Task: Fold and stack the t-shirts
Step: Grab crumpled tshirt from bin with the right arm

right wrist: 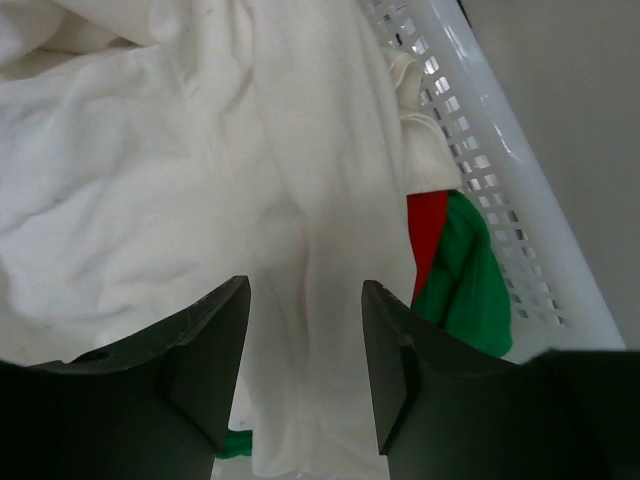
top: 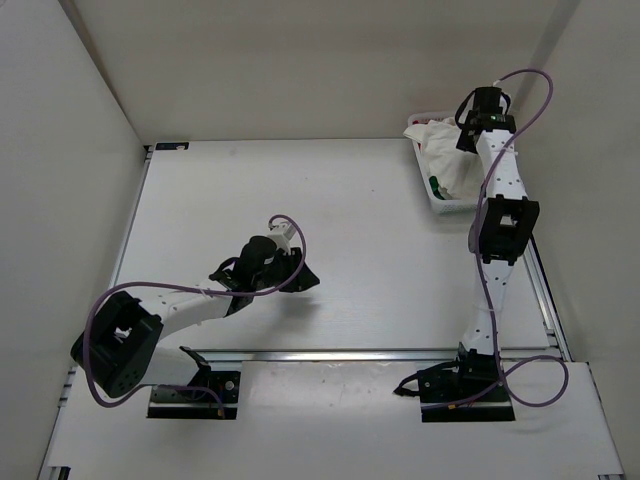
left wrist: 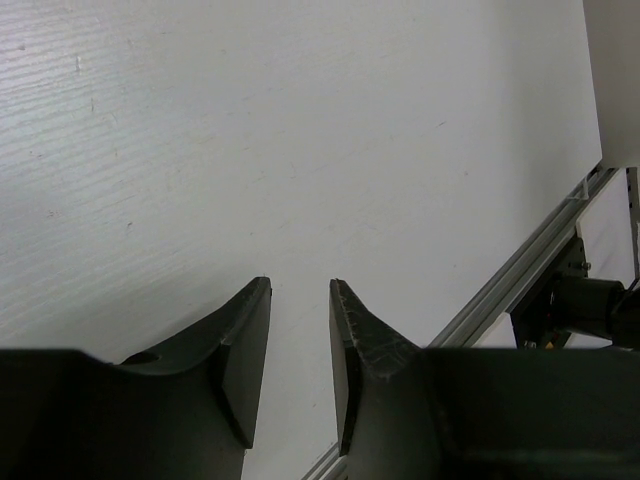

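You had the right gripper (right wrist: 303, 288) spread above the white shirt (right wrist: 150, 180), gripping nothing; red shirt (right wrist: 427, 230) and green shirt (right wrist: 465, 280) sat left of it, all in the basket (right wrist: 500, 170). Left gripper (left wrist: 300, 283) was parted, empty, above the table (left wrist: 300, 120).

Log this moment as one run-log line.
left hand: open, over table | right hand: open, over white t-shirt in basket | red t-shirt, green t-shirt: also in basket
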Motion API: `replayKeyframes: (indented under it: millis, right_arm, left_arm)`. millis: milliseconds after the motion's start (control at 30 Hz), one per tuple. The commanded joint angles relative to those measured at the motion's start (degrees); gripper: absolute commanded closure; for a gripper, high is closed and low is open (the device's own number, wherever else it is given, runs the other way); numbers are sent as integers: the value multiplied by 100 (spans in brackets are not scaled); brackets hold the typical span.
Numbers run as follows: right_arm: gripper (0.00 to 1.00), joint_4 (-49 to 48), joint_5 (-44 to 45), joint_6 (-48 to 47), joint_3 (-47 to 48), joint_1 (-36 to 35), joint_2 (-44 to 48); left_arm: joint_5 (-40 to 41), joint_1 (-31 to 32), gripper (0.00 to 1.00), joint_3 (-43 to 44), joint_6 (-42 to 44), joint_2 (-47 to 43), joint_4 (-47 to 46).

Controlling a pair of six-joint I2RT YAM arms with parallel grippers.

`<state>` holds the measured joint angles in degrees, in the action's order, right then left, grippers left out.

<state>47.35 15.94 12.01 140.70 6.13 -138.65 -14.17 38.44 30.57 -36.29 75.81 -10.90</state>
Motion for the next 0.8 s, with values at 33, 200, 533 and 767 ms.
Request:
replayKeyframes:
  millis: [33, 200, 533, 767]
  right_arm:
    - [54, -121, 901, -330, 27, -138, 66]
    - [62, -42, 472, -138, 247, 72, -179]
    - [78, -218, -249, -68, 291, 389, -250]
    - [100, -112, -127, -146, 624, 196, 310]
  left_arm:
    - [-120, -46, 59, -25, -36, -49, -176]
    - [-103, -90, 59, -33, -44, -66, -193]
    - [-112, -161, 59, -69, -62, -31, -220]
    - [-86, -196, 59, -42, -115, -49, -238]
